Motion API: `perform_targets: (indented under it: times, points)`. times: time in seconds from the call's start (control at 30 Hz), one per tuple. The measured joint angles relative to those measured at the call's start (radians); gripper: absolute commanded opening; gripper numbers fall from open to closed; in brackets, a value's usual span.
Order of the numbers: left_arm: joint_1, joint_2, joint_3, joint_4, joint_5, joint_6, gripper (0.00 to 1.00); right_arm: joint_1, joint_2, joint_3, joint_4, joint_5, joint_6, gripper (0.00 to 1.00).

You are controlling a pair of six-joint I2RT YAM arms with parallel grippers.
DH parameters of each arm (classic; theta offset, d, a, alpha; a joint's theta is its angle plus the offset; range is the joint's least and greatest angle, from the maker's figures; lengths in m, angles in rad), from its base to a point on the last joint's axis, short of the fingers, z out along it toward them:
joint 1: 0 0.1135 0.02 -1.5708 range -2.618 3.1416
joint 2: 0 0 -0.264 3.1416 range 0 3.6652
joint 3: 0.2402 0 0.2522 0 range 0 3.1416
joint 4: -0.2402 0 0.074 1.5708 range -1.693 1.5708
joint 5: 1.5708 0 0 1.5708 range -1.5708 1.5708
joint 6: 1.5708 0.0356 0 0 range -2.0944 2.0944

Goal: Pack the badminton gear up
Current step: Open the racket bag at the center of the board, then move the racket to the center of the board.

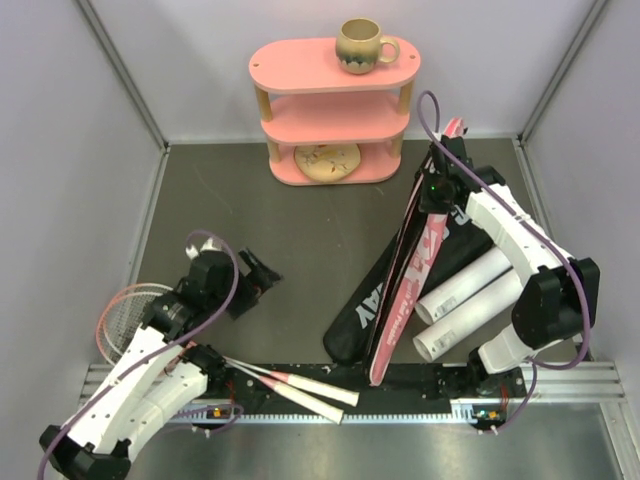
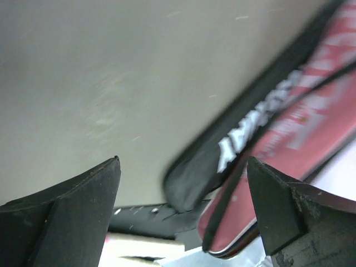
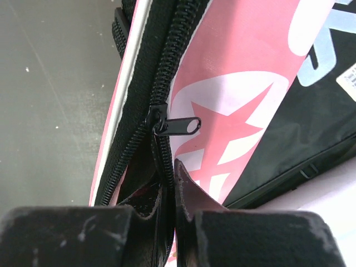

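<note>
The pink racket bag [image 1: 408, 290] stands on its edge, leaning over the black CROSSWAY bag [image 1: 362, 305]. My right gripper [image 1: 437, 183] is shut on the pink bag's [image 3: 239, 83] open zipper edge at its far end. In the right wrist view the right gripper [image 3: 172, 167] pinches just below the zipper pull [image 3: 177, 125]. Two rackets lie at the near left, heads [image 1: 127, 313] by the wall and white handles [image 1: 300, 387] on the rail. My left gripper [image 1: 255, 280] hangs open and empty above the mat. The left gripper [image 2: 183, 161] faces the black bag [image 2: 233, 142] and the pink bag [image 2: 303, 130].
Two white tubes [image 1: 468, 297] lie beside the right arm, right of the bags. A pink three-tier shelf [image 1: 335, 112] stands at the back with a beige mug [image 1: 362, 45] on top and a pale round item [image 1: 328, 160] on its lowest tier. Walls close in both sides.
</note>
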Motion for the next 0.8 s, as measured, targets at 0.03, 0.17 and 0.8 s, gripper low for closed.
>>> perform_targets:
  times: [0.03,0.17,0.8]
  points:
    - [0.000,-0.021,-0.029,-0.065,-0.016,-0.055,0.99,0.000,0.000,0.000,0.007,-0.010,0.000,0.00]
    - [-0.001,-0.054,-0.063,-0.256,-0.081,-0.183,0.98,0.000,0.000,-0.003,0.032,-0.055,-0.002,0.00]
    - [-0.022,0.510,0.064,-0.575,-0.061,-0.280,0.94,0.000,-0.043,-0.049,0.081,-0.127,-0.009,0.00]
